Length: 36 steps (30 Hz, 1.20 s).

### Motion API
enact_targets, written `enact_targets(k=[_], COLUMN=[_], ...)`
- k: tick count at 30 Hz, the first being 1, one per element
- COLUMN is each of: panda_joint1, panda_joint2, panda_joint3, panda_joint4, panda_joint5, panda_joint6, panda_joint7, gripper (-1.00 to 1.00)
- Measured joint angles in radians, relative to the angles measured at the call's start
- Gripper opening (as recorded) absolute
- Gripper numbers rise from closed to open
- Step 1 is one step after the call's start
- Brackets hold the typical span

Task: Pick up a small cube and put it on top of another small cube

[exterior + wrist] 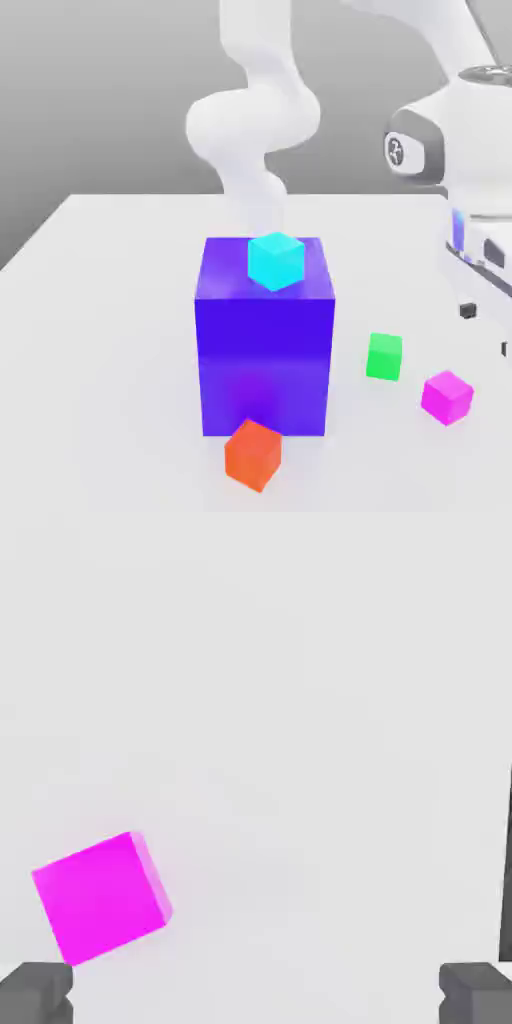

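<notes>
Plain pale table (110,330), near white, smooth, no pattern. Far edge runs straight; edge at exterior view's left slants. Behind it, grey backdrop (110,110), blank, darker low down, lighter up top. Light is even and soft. Hand view: same surface, flat off-white, bright throughout.

four small cubes (447,397), one large block (265,365)

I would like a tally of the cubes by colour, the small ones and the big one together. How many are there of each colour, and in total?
Magenta-pink small cube: 1
Green small cube: 1
Orange-red small cube: 1
Cyan small cube: 1
Blue big cube: 1
Total: 5
</notes>
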Motion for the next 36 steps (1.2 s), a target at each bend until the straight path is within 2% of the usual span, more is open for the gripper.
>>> enact_targets(k=[4,10,11,18,24,31,36], panda_joint1=[0.03,0.024,0.022,0.023,0.035,0.048,0.055], panda_joint2=[0.095,0.285,0.306,0.305,0.128,-0.015,-0.122], panda_joint3=[0.006,0.021,0.024,0.024,0.007,0.042,0.051], panda_joint4=[-0.033,-0.004,-0.001,-0.001,-0.035,-0.132,-0.207], panda_joint5=[-0.104,-0.11,-0.107,-0.105,-0.124,0.06,0.106], panda_joint6=[0.061,0.213,0.23,0.227,0.085,0.022,-0.006], panda_joint7=[-0.068,-0.091,-0.093,-0.095,-0.08,0.057,0.245], gripper=[0.0,0.0,-1.0,-1.0,-1.0,-1.0,-1.0])
